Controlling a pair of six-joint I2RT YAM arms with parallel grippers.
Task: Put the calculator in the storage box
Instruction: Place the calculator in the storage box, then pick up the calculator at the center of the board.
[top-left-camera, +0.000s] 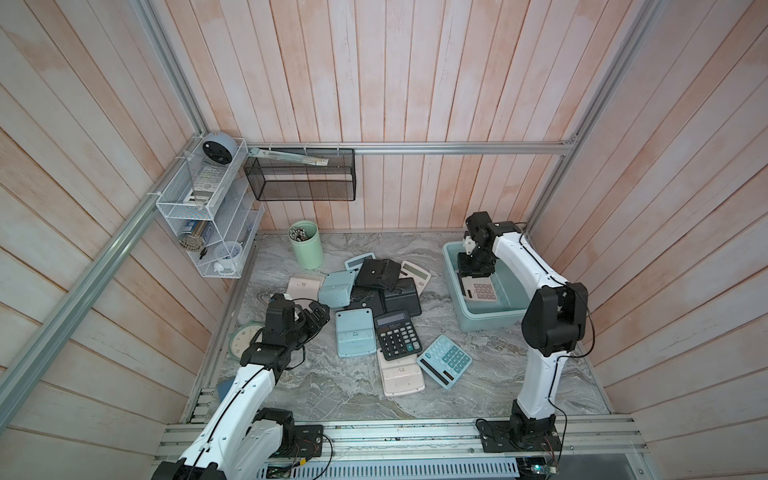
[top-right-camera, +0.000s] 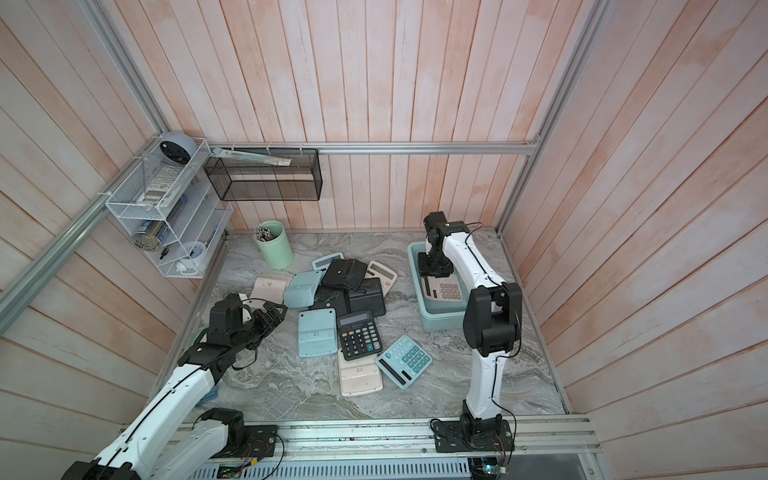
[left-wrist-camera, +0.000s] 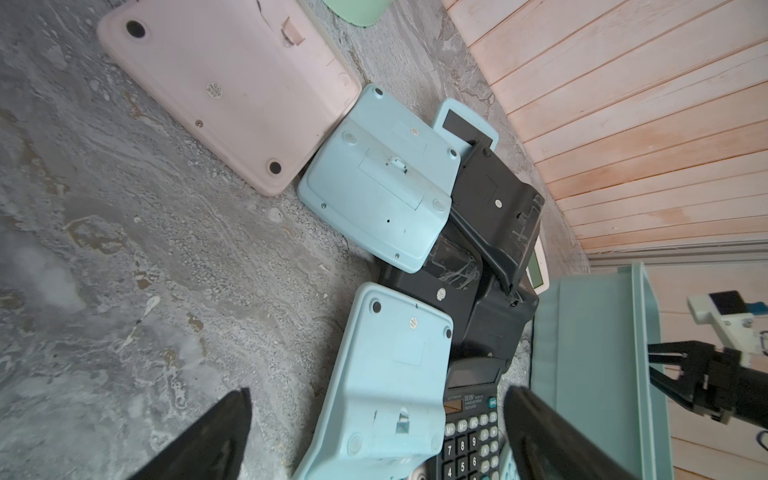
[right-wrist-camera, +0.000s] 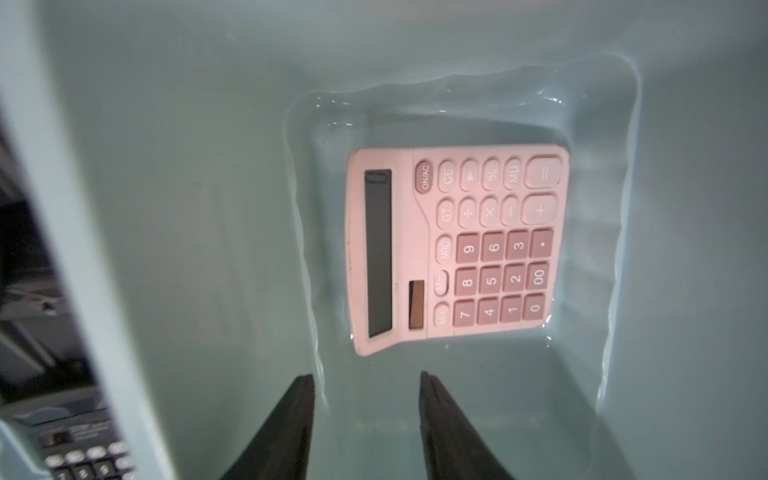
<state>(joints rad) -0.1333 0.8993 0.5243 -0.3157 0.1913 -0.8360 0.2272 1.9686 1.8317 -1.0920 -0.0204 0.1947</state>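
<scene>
1. Pale pink plank walls close in a grey marbled tabletop (top-left-camera: 332, 386). A loose pile of calculators (top-left-camera: 382, 303) sits at its middle, and the storage box (top-left-camera: 490, 322) stands toward the back on the right arm's side.
2. The pink calculator (right-wrist-camera: 453, 245) lies flat on the floor of the storage box, keys up. It sits near one end wall, and no other calculator shows in there with it.
3. The right gripper (right-wrist-camera: 365, 376) hangs inside the box just above that calculator. Its jaws are partly spread, with nothing between them and no contact with the pink case.
4. The left gripper (left-wrist-camera: 378, 390) hovers low at the near edge of the pile with its jaws spread wide and empty. A face-down light blue calculator (top-left-camera: 354, 332) lies just ahead of it, beside a black calculator (top-left-camera: 397, 334) that is face up.
5. Judged from this, the step in hand is the let-go that ends a placement, and the drop itself looks done.
6. The next move calls for the right arm to lift straight up, clear of the rolled rim, without nudging the walls.
7. If more are to follow, the overlapping pile will need a grip on an exposed edge.
</scene>
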